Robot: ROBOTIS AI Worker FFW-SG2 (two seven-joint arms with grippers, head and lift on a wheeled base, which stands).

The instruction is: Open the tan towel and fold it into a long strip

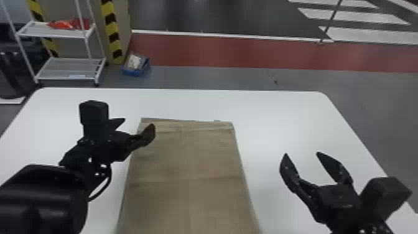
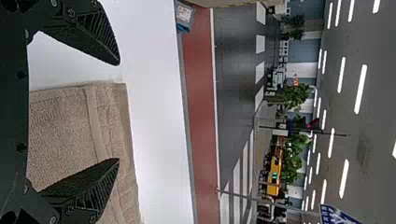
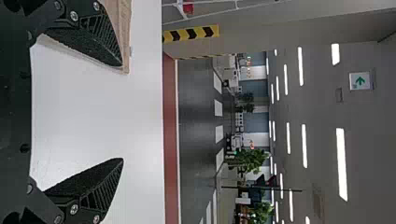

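Beyond the white table (image 1: 280,109) we see a grey floor with a red band (image 1: 248,53), a white rack (image 1: 67,69) and a blue bin (image 1: 132,72) off to the left. The tan towel (image 1: 186,161) lies flat and lengthwise on the tabletop; its far edge sits inside the table's far edge, and it runs out of our head view at the bottom. Our left gripper (image 1: 138,121) is at the towel's far left corner, jaws apart, one finger over the cloth. Our right gripper (image 1: 301,153) has its jaws wide apart over white tabletop, with room between it and the towel's right edge.
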